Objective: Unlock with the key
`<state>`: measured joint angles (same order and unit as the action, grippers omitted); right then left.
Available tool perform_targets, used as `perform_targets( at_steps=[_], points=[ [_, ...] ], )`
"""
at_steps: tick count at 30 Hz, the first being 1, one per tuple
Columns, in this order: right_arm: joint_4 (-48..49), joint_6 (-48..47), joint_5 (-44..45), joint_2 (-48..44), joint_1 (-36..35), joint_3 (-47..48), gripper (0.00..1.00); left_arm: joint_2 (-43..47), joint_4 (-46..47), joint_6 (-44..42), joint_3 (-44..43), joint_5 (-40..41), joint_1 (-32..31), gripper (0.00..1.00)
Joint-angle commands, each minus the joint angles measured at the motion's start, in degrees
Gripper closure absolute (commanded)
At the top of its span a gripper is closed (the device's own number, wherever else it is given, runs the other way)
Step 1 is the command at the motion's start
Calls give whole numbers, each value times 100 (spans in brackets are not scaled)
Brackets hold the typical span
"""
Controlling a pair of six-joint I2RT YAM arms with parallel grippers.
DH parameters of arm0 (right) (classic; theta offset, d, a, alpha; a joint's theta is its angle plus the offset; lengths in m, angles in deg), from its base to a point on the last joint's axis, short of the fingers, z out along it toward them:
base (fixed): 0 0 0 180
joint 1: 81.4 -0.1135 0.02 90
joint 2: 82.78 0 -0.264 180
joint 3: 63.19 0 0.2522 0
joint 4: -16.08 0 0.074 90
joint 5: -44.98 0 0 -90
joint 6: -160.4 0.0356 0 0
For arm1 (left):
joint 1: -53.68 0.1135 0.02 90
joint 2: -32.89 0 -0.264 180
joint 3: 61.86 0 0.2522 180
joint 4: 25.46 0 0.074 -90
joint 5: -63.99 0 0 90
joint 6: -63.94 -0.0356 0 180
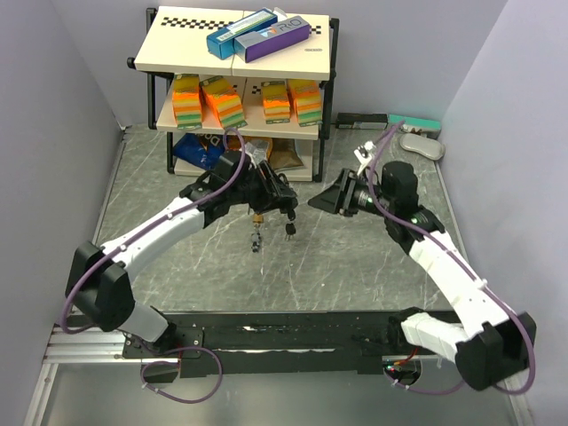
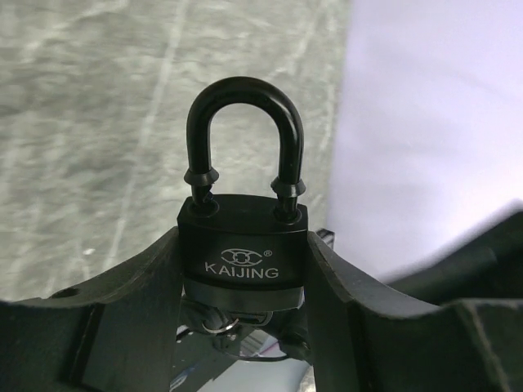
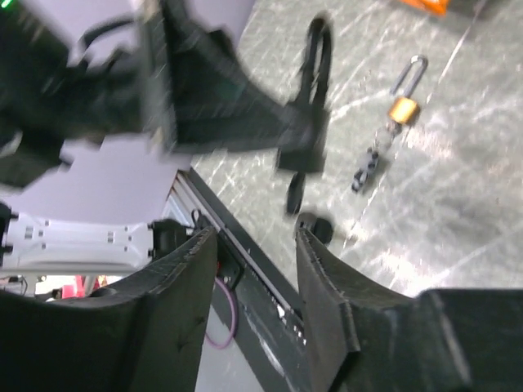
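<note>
My left gripper point(image 1: 277, 193) is shut on a black padlock point(image 1: 284, 200) marked KAIJING and holds it above the table. In the left wrist view the padlock point(image 2: 243, 245) sits between the fingers point(image 2: 139, 302), its shackle point(image 2: 245, 122) closed and pointing away. A key ring point(image 2: 214, 323) hangs under the body. In the right wrist view black-headed keys point(image 3: 294, 193) dangle from the padlock point(image 3: 306, 122). My right gripper point(image 1: 319, 201) is open and empty, just right of the padlock, with its fingers point(image 3: 327, 278) pointing at the keys.
A small brass padlock point(image 1: 256, 217) with its own keys point(image 1: 256, 240) lies on the table below the black one; it also shows in the right wrist view point(image 3: 402, 106). A shelf rack point(image 1: 240, 80) with boxes and sponges stands behind. Walls close both sides.
</note>
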<state>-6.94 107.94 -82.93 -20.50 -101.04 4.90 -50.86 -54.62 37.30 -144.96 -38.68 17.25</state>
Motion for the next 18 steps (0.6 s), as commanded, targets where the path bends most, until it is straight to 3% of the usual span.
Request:
perform_targets(
  at_steps=[1,7,9,11,18],
  points=[
    [-208,-80,100,-673,21,-229,46,113,686,-260,-248,-664,285,99],
    [-717,-404,-93,-648,136,541,41,165,1030,-1543,-264,-2246,338,99],
    [-1023,-536,-164,-420,127,938,24,349,873,-2017,-160,-2749,338,99],
    [-1305,-738,-225,-226,118,1553,19,577,889,-2230,34,-3143,346,99],
    [-2036,-1477,-85,643,-495,2679,20,1396,1478,-2205,746,-4469,408,99]
  ],
)
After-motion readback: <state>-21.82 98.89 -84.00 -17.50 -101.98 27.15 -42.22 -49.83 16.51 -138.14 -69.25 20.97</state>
